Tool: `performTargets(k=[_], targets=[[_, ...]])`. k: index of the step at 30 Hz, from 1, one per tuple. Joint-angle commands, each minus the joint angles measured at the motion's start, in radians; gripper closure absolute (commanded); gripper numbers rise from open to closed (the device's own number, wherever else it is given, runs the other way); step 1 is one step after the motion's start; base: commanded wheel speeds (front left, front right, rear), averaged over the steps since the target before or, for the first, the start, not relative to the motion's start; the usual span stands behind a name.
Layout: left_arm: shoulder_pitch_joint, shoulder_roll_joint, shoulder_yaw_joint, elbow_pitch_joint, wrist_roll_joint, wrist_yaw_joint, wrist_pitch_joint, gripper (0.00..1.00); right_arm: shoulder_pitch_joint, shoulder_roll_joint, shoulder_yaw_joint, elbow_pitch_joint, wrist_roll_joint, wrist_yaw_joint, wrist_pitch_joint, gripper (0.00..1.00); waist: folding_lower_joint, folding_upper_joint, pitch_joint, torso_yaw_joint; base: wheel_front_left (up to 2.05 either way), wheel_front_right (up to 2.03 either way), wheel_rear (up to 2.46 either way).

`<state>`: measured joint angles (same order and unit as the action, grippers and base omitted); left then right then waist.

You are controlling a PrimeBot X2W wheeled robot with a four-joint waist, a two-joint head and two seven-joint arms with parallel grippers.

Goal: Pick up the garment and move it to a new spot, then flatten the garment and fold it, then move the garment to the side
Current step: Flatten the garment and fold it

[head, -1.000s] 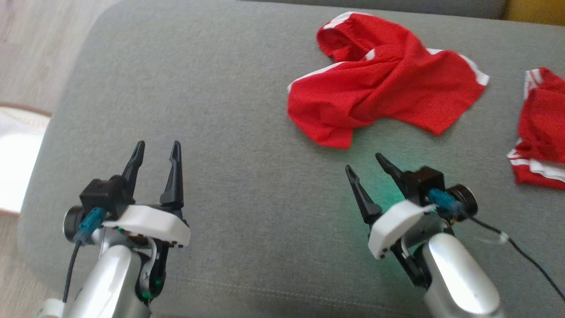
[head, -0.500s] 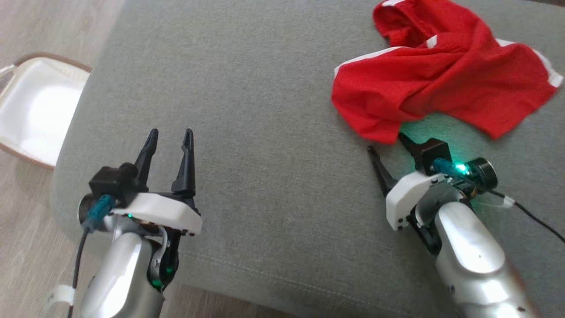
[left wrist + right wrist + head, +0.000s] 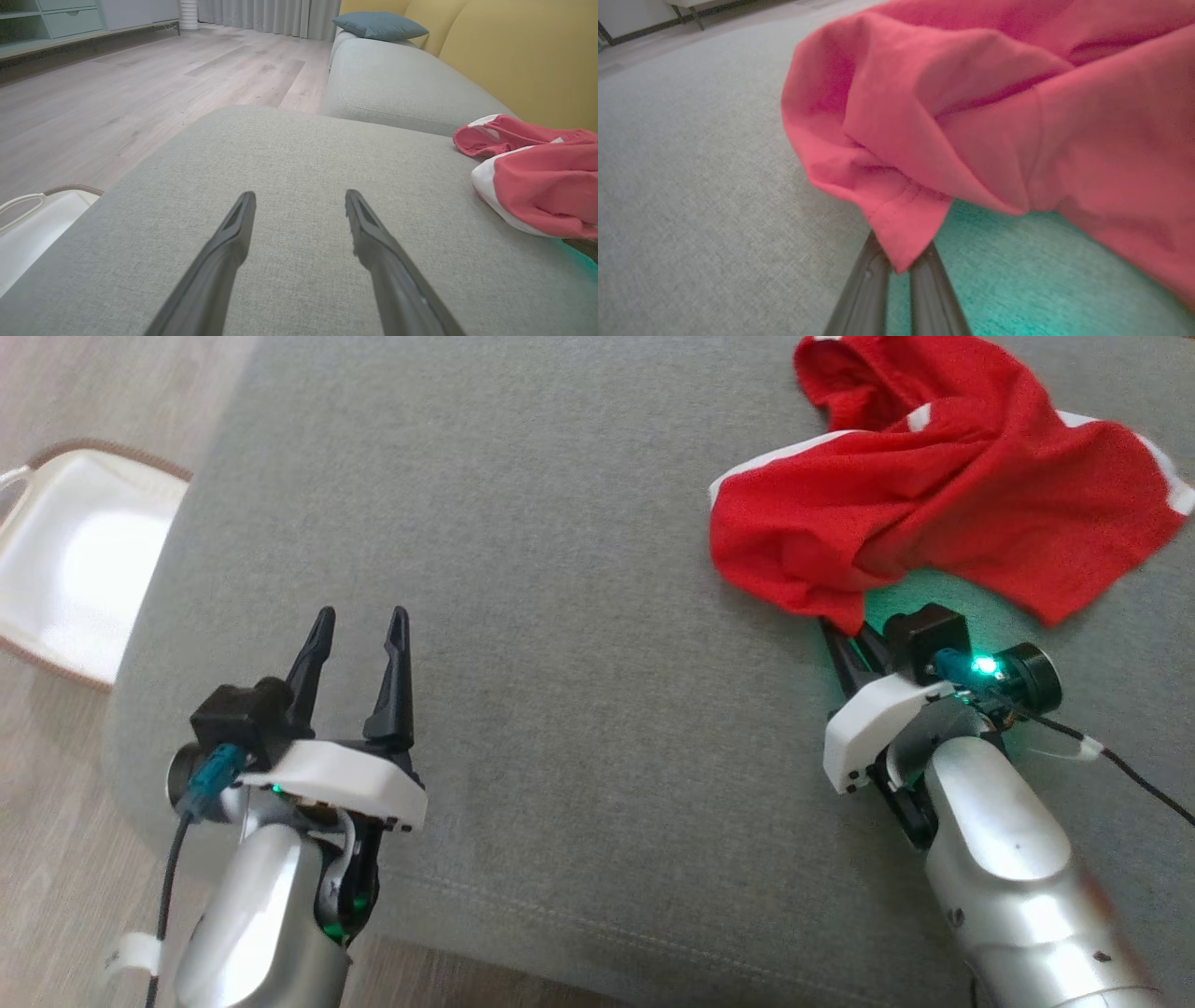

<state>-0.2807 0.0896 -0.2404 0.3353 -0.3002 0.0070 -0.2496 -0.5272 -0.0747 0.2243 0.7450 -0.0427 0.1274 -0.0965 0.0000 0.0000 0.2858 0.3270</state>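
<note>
The garment point(image 3: 934, 495) is a crumpled red piece with white trim, lying at the upper right of the grey sofa cushion point(image 3: 560, 616). My right gripper point(image 3: 850, 633) is shut on the garment's near corner; in the right wrist view the two fingers pinch a hemmed red corner point(image 3: 906, 228) that drapes over their tips. The garment point(image 3: 537, 186) also lies at the right edge of the left wrist view. My left gripper point(image 3: 359, 625) hovers open over bare cushion at the lower left, well apart from the cloth, its fingers point(image 3: 233, 233) spread with nothing between them.
A white basket point(image 3: 65, 560) with a brown rim stands on the wood floor left of the cushion. A second grey cushion point(image 3: 397, 88), a blue pillow point(image 3: 378, 23) and a yellow sofa back point(image 3: 514, 56) lie beyond. A black cable point(image 3: 1120, 765) trails from the right wrist.
My right gripper moved forward to the garment's near corner and shut on it. The left gripper stays open in place. The head camera shifted between the earliest frame and the later ones.
</note>
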Motion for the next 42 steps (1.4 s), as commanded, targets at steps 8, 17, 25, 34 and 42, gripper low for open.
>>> performTargets(k=[8, 17, 25, 34, 42], targets=[[-0.008, 0.023, 0.075, -0.011, 0.03, -0.013, -0.012, 0.0, 0.042, 0.024, -0.053, -0.067, 0.083, 0.003, -0.055, 1.0, 0.0, 0.0, -0.074, -0.114, 0.0, 0.0, 0.0], [0.025, 0.019, 0.094, -0.009, 0.044, -0.017, -0.012, 0.0, 0.197, 0.024, -0.194, -0.205, 0.13, 0.003, 0.035, 1.0, 0.0, 0.0, -0.138, -0.231, 0.0, 0.0, 0.0], [0.036, 0.014, 0.095, -0.004, 0.057, -0.027, -0.012, 0.0, 0.336, 0.024, -0.317, -0.375, 0.117, 0.003, 0.142, 1.0, 0.0, 0.0, -0.15, -0.321, 0.0, 0.0, 0.0], [0.032, 0.009, 0.087, 0.013, 0.07, -0.034, -0.012, 0.0, 0.37, 0.024, -0.351, -0.418, 0.147, 0.003, 0.117, 0.0, 0.0, 0.0, -0.163, -0.353, 0.0, 0.0, 0.0], [0.03, -0.002, 0.082, -0.009, 0.069, -0.045, -0.012, 0.0, 0.385, 0.024, -0.204, -0.499, 0.228, 0.003, -0.046, 0.0, 0.0, 0.0, -0.17, -0.336, 0.0, 0.0, 0.0]])
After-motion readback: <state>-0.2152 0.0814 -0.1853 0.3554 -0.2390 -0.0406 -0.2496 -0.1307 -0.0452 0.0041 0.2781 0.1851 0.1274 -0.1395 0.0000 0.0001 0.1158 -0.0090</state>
